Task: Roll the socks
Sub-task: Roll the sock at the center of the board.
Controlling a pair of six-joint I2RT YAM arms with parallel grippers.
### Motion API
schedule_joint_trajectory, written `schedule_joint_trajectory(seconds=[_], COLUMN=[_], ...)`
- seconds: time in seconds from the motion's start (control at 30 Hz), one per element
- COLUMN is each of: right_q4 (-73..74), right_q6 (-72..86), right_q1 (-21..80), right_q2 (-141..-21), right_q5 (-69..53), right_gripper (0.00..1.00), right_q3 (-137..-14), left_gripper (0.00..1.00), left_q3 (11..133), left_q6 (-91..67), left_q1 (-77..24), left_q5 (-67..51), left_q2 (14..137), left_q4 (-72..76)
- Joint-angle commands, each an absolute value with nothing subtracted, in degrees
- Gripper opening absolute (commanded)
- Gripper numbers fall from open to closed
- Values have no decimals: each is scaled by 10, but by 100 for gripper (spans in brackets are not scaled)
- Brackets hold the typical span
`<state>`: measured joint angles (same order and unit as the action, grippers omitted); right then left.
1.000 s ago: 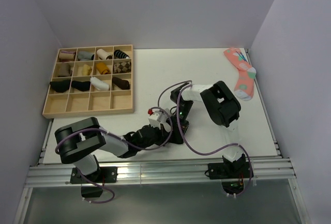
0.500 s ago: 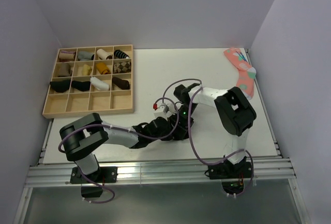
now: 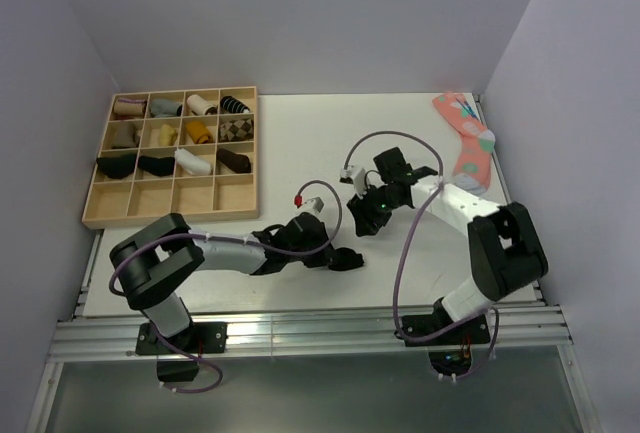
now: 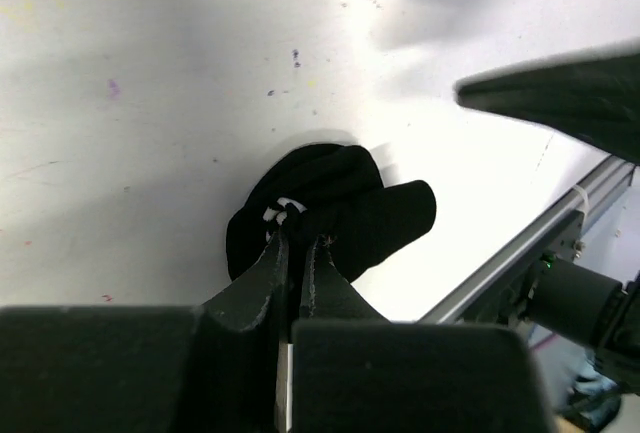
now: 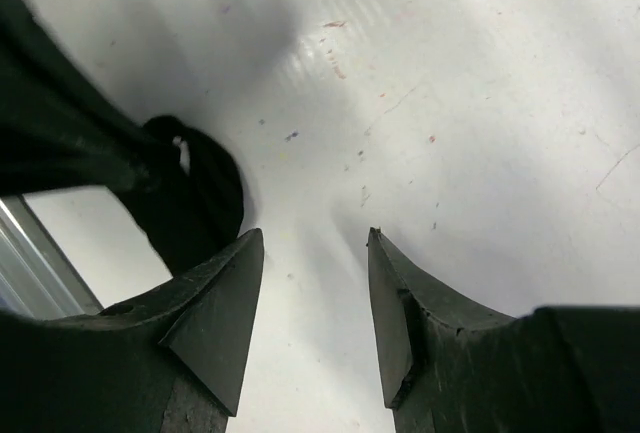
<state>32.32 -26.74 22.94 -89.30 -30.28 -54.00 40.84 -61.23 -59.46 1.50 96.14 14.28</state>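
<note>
Black knit ankle socks (image 4: 335, 203) bunched near the white table's (image 3: 300, 143) front.
Our left jaws pinch them tight; our right jaws, wide and empty, have just backed off, so the roll seems nearly done.

A white, paint-flecked table (image 3: 300, 143) carries a black knit sock bundle (image 3: 347, 259) at the left gripper's (image 3: 332, 255) tips, a wooden compartment tray (image 3: 170, 217) well to its left, and a pink patterned sock (image 3: 468, 143) beyond the right gripper (image 3: 368, 215).
</note>
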Motion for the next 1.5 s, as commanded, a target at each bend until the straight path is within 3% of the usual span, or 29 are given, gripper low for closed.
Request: schedule_joint_trajectory(seconds=[0.0,0.3,0.57,1.47], right_q4=[273,291,248,178], right_q6=[-328,-463,-461,-434], right_q1=[229,247,373,528], right_q2=[-830,-705,-642,-631], right_q5=[-327,-371,-295,-203], right_gripper=[54,55,55,50], right_q3=[-498,-411,-343,-284], left_gripper=[0,0,0,0], left_q3=[379,383,394,410], left_q6=[-598,-584,-583,-606], left_q1=[-571,-523,-490,-472], left_q5=[-28,-154,-241,-319], left_q2=[969,981,1003,1054], left_q4=[21,2,2,18])
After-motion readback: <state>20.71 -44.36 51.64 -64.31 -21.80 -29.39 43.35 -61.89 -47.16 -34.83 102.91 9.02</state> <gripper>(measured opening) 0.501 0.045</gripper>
